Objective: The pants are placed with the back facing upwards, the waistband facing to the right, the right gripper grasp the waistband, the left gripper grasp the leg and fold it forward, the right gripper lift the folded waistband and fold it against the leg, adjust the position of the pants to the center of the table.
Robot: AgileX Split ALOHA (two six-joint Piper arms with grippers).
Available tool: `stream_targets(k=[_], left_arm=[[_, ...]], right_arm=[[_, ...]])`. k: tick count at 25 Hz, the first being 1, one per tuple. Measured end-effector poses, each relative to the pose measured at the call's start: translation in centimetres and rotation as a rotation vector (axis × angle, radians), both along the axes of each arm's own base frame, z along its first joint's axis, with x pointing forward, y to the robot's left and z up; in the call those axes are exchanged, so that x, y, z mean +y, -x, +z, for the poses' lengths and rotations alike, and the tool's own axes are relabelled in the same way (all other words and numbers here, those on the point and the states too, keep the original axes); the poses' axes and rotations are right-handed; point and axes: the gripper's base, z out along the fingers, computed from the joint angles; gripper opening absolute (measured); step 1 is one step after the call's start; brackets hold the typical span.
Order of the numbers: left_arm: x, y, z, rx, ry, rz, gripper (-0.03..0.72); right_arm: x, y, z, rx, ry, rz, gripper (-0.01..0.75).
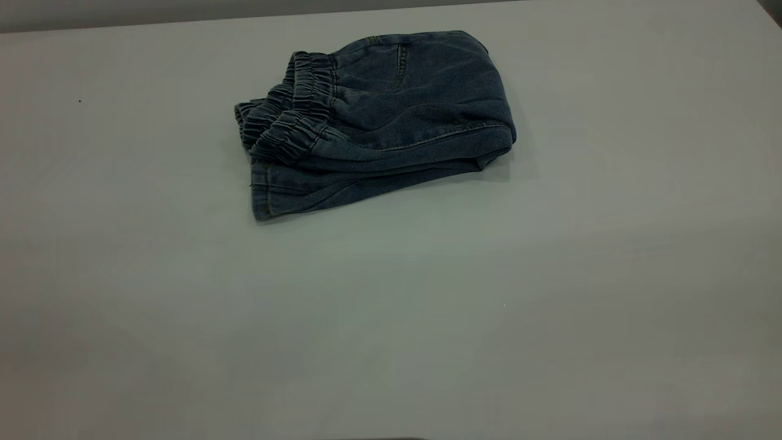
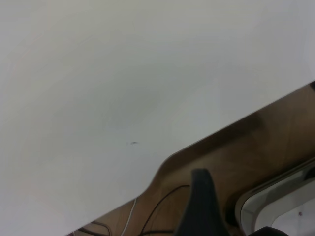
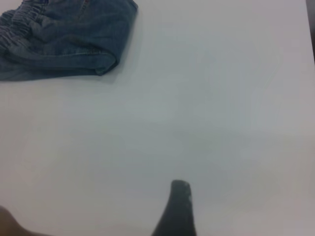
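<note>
The pants (image 1: 391, 116) lie folded into a compact blue denim bundle on the table (image 1: 391, 318), toward its far middle. The ruffled waistband (image 1: 293, 113) lies on top, at the bundle's left side. Under it a leg hem (image 1: 263, 195) sticks out toward the front. No print shows. Neither gripper appears in the exterior view. The right wrist view shows the pants (image 3: 64, 34) far from my right gripper (image 3: 178, 209), which hangs over bare table. My left gripper (image 2: 234, 200) is open and empty, past the table's edge.
In the left wrist view the table's edge (image 2: 162, 164) runs diagonally, with brown flooring (image 2: 236, 147), cables (image 2: 157, 211) and a pale rimmed object (image 2: 280, 201) beyond it. Bare tabletop surrounds the pants on all sides in the exterior view.
</note>
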Motion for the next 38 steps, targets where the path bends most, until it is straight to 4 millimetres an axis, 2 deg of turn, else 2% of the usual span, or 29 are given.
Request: stream_targets(k=[27, 38], left_arm=[[0.03, -0.03, -0.04, -0.001, 0.000, 0.007, 0.516], [0.90, -0.45, 0.14, -0.034, -0.007, 0.147, 0.516]], right_arm=[[0.00, 0.00, 0.00, 0.000, 0.000, 0.000, 0.570], [-0.30, -0.04, -0.06, 0.001, 0.024, -0.024, 0.570]])
